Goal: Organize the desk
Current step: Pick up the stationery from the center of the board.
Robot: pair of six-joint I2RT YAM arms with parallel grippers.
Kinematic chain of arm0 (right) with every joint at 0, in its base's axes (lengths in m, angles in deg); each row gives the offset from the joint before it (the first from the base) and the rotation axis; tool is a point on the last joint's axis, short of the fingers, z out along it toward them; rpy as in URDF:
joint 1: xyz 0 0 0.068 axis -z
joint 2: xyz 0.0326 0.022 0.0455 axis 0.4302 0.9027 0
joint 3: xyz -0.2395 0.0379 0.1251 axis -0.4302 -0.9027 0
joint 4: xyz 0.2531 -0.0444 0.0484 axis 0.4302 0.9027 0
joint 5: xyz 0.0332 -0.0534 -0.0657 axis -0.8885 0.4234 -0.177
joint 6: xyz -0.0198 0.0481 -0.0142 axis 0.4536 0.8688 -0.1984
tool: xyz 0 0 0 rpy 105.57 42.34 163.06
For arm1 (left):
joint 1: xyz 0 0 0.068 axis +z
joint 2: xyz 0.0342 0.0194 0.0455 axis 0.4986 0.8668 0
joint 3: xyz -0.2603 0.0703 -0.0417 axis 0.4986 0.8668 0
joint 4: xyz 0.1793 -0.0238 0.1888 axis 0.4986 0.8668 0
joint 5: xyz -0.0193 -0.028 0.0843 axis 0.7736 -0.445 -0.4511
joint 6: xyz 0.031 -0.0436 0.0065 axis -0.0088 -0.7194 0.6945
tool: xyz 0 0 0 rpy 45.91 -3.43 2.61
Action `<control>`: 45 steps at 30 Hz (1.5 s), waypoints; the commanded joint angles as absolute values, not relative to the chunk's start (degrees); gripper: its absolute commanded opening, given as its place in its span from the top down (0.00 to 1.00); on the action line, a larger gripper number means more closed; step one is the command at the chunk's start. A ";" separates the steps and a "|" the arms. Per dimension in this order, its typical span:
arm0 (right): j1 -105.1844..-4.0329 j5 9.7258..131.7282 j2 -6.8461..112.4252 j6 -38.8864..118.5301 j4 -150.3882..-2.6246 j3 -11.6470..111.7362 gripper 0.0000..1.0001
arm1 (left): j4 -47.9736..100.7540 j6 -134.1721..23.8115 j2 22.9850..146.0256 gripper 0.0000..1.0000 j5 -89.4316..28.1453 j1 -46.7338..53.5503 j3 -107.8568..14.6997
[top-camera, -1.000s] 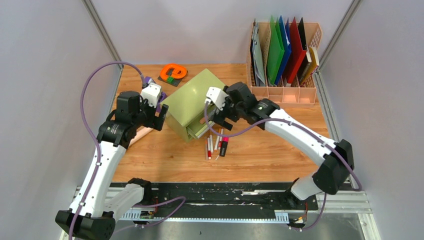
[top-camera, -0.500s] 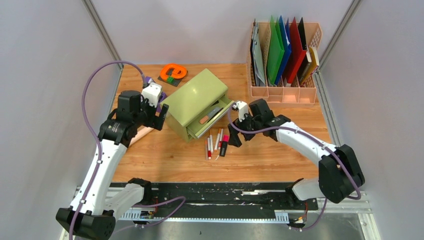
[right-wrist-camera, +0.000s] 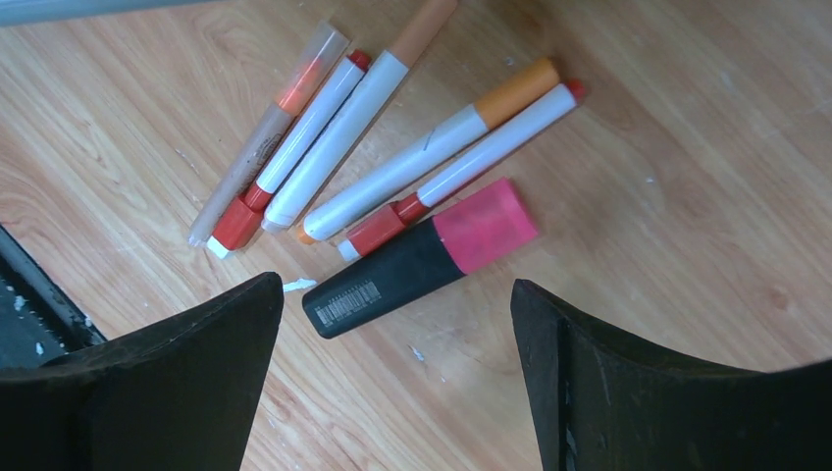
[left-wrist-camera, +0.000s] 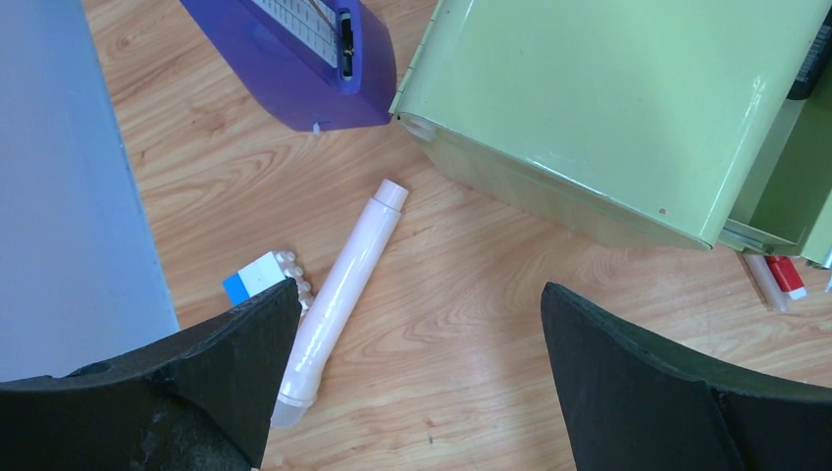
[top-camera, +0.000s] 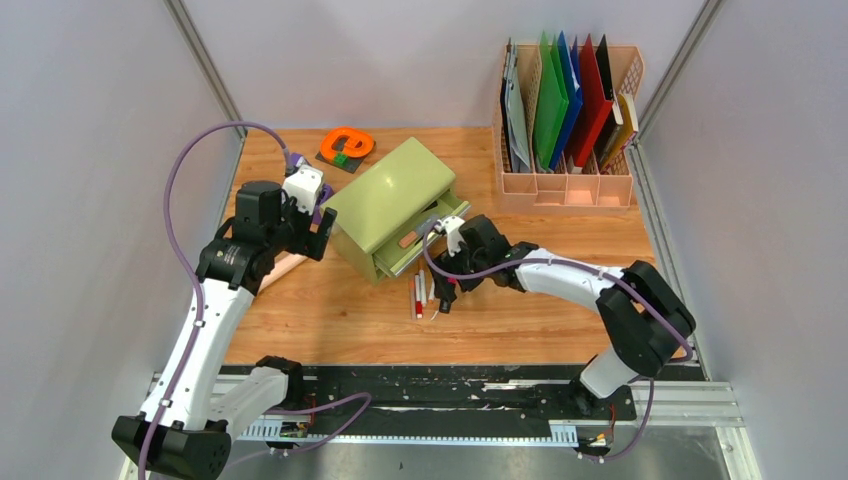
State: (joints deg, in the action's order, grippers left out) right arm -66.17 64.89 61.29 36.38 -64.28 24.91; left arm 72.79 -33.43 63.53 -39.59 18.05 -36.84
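Two arms work over one desk (top-camera: pixel 530 305), the wood under both tools.

The left gripper (left-wrist-camera: pixel 417 299) is spread wide and holds nothing. Ahead of its left finger lie one pale pink tube (left-wrist-camera: pixel 343 280) and one small white-and-blue block (left-wrist-camera: pixel 258 279), the block just beside the fingertip. A grey wall (left-wrist-camera: pixel 59 196) stands close outside that finger. One purple object (left-wrist-camera: pixel 294 54) lies farther ahead. One green drawer chest (left-wrist-camera: pixel 608 98) sits ahead of the right finger, and bare wood fills the gap between the fingers.

The right gripper (right-wrist-camera: pixel 397 289) is just as wide and grips nothing. It hangs just in front of the chest's open drawer. One black highlighter with a pink cap (right-wrist-camera: pixel 422 257) lies between the fingers, and five slim markers (right-wrist-camera: pixel 392 177) fan out just beyond it. The black rail (right-wrist-camera: pixel 25 294) shows outside the left finger, and open wood lies to the right.
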 commanded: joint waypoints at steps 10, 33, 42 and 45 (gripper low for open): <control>-72.03 74.35 63.29 35.38 -67.77 22.94 0.12 | 71.27 -32.40 63.33 0.00 -40.22 18.48 -37.07; -70.21 80.23 64.11 33.19 -65.86 21.54 0.29 | 71.21 -32.42 62.77 0.00 -40.06 18.48 -36.89; -66.00 79.33 62.62 33.19 -65.25 20.59 0.45 | 70.99 -32.52 62.84 0.00 -39.80 18.48 -36.84; -65.04 77.52 63.78 33.21 -64.80 21.22 0.51 | 70.99 -32.49 62.96 0.00 -39.78 18.48 -36.78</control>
